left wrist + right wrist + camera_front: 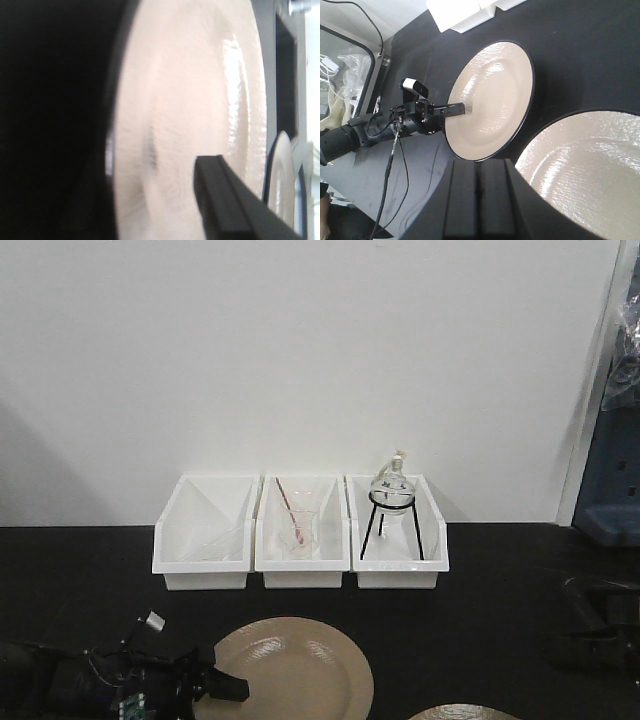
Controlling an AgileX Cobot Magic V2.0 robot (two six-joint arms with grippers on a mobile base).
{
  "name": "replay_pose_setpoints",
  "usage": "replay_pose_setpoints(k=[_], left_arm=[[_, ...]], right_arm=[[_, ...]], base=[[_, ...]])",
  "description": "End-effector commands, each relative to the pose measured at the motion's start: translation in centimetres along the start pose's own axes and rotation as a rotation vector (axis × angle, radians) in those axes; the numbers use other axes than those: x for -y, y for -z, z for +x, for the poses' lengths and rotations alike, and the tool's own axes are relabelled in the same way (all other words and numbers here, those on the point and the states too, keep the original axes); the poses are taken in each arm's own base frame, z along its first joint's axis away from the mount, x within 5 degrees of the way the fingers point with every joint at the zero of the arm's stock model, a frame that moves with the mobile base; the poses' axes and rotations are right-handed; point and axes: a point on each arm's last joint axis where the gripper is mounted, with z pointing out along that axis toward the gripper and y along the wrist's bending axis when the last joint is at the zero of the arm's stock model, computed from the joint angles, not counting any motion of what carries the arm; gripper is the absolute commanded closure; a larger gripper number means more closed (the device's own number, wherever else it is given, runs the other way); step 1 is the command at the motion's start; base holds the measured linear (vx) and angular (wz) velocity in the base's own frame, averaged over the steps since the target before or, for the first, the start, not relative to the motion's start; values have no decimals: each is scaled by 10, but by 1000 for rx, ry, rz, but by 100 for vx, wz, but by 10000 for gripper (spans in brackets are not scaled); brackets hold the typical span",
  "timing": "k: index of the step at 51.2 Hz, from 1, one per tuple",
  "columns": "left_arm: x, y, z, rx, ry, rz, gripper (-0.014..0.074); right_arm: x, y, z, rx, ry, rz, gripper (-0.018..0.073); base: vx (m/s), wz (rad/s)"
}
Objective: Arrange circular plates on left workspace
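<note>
The left gripper (457, 108) reaches over the left plate (495, 95), its grip unclear, while the right gripper (479, 197), closed and empty, is beside the second plate (590, 170), with white bins (300, 550) behind.

We can read no text, label, brand or number anywhere; the plates (295, 665), the white bins (300, 562) and the counter (80, 570) show no legible lettering.

The second round tan glossy plate (463, 712) is cut off by the front view's bottom edge, only a sliver showing. The left wrist view is blurred. Just one dark finger (225, 200) of the left gripper (460, 108) shows above the other round tan glossy plate (190, 100), so whether its jaws grip cannot be told.
</note>
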Motion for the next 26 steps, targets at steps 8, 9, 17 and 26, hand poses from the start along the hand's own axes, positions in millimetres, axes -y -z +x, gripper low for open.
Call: replay_pose_setpoints(k=[8, 9, 17, 26], left_arm=[[30, 24, -12, 22, -199, 41, 38], [32, 25, -12, 23, -208, 41, 38], [34, 44, -17, 32, -263, 12, 38], [37, 72, -17, -10, -350, -29, 49]], right_arm=[[-15, 8, -8, 48, 37, -50, 547], [-14, 8, -8, 44, 39, -46, 547], [-12, 7, -5, 15, 58, -18, 547], [-8, 7, -4, 8, 78, 23, 547]], base=[[0, 0], [0, 0], [0, 0], [0, 0]])
